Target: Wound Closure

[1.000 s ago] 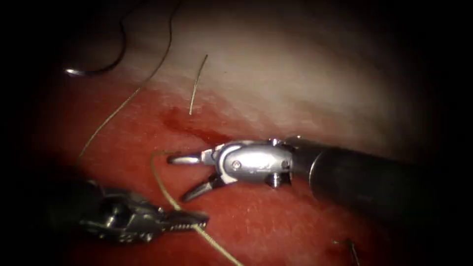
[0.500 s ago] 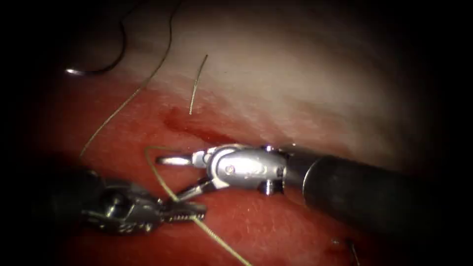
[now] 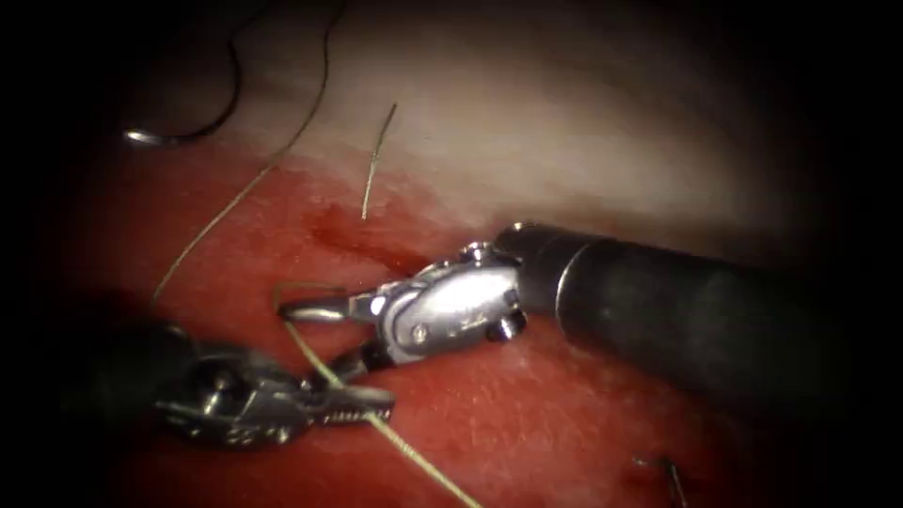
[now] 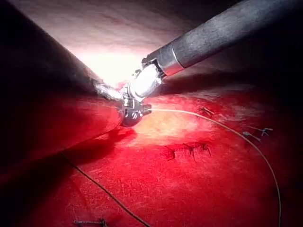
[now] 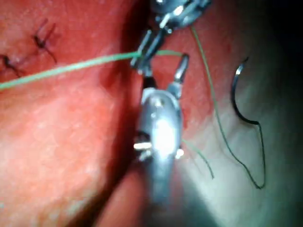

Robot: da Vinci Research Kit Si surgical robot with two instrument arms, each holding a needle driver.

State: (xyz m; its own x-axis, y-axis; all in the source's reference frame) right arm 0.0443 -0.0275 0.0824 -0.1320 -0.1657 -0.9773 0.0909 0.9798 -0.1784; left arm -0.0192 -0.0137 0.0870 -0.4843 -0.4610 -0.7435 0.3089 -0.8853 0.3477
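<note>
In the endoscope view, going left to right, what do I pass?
Needle lying free on the tissue → left tool, jaws shut on the thread → cut thread end → right tool, jaws open astride the thread, holding nothing.

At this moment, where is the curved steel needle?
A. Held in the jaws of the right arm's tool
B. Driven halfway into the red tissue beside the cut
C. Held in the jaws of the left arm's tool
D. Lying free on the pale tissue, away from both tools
D: the curved steel needle lies free on the pale tissue, far from the left arm's tool, which grips the yellowish thread, and from the open right arm's tool.
</note>
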